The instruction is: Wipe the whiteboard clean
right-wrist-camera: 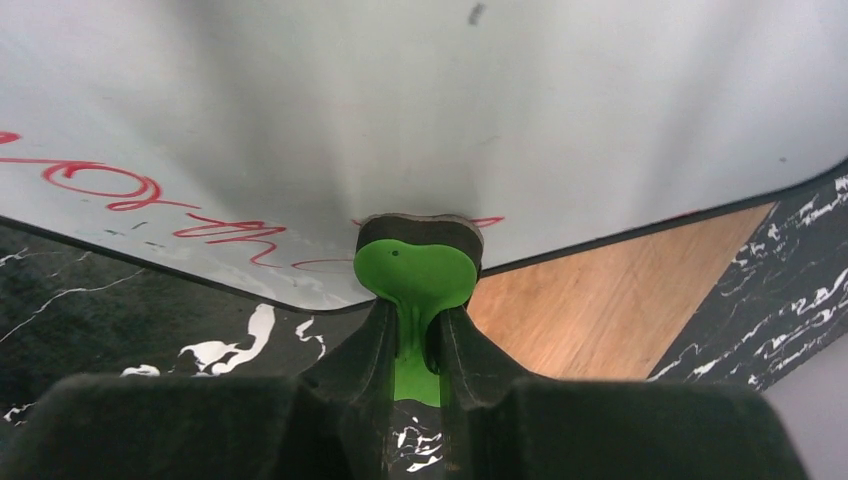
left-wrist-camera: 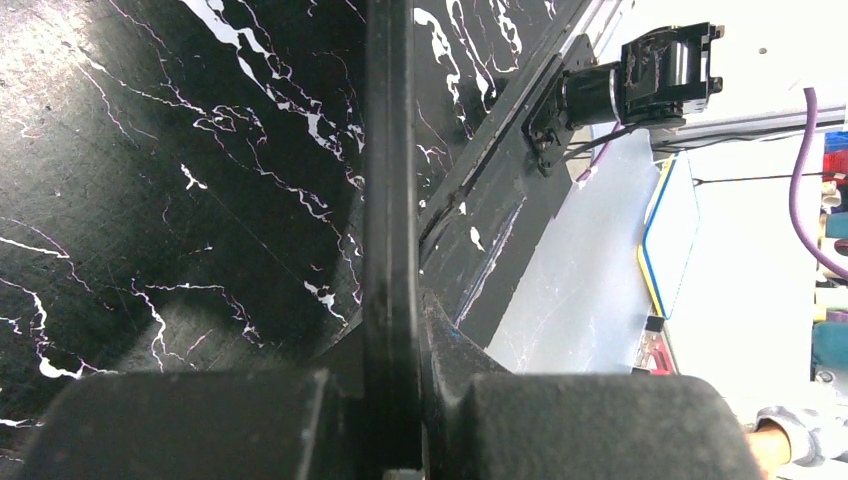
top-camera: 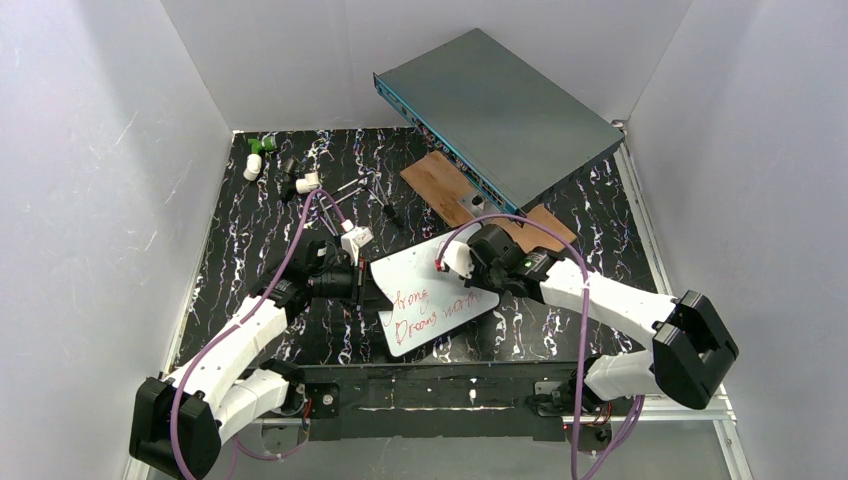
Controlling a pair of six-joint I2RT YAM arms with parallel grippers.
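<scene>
The whiteboard (top-camera: 430,290) lies tilted at the table's middle, with red handwriting (top-camera: 425,308) across its near half. My left gripper (top-camera: 362,283) is shut on the board's left edge. In the left wrist view that black rim (left-wrist-camera: 390,150) runs edge-on between the left gripper (left-wrist-camera: 400,330) jaws. My right gripper (top-camera: 462,268) is over the board's far right part, shut on a green eraser (right-wrist-camera: 415,275). The eraser's dark front face touches the whiteboard (right-wrist-camera: 400,110) near its edge, beside red writing (right-wrist-camera: 110,185).
A grey-teal metal box (top-camera: 495,110) leans at the back right over a brown wooden plank (top-camera: 440,180). Small white and green parts (top-camera: 255,160) lie at the back left. A black bar (top-camera: 430,385) crosses the near edge.
</scene>
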